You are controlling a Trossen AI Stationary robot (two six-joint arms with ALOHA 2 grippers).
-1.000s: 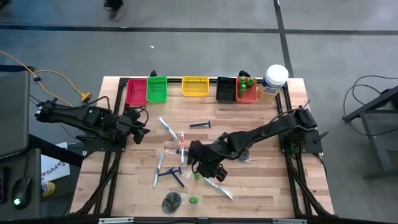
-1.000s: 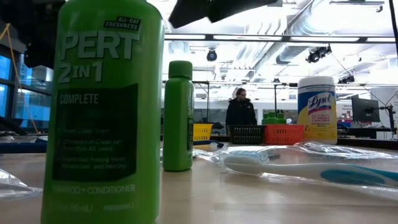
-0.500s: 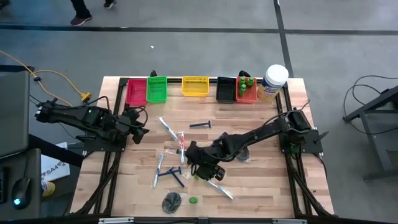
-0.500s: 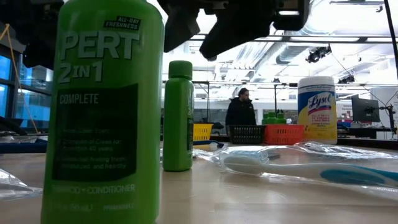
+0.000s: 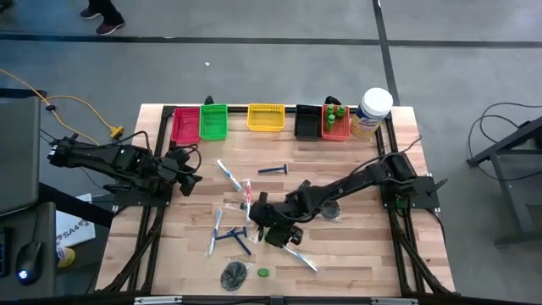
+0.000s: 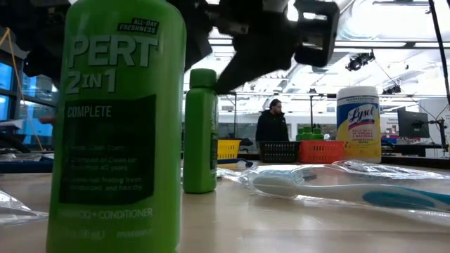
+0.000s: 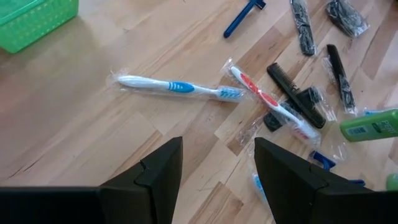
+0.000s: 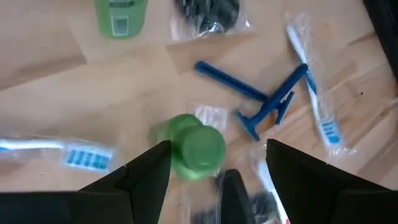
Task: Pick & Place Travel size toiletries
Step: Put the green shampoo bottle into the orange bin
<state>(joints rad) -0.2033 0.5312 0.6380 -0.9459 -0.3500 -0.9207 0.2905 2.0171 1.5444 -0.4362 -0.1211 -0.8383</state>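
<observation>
Nearest the low camera a large green bottle (image 6: 116, 126) stands upright, a slimmer green bottle (image 6: 201, 130) just behind it. The right gripper (image 8: 211, 163) hangs over that slimmer bottle, fingers spread and empty, seemingly lined up to straddle its cap (image 8: 198, 154). Around it lie blue razors (image 8: 261, 99), wrapped toothbrushes (image 7: 177, 87) and a mesh puff (image 5: 234, 274), loose on the wooden tabletop (image 5: 364, 254), apparently awaiting sorting. The left gripper (image 7: 217, 171) waits at the left edge, fingers apart. Farther off, coloured bins (image 5: 265, 117) line the far edge beside a white jar (image 5: 373, 112). Beyond, a person (image 6: 271, 126) stands in the room, indistinct.
</observation>
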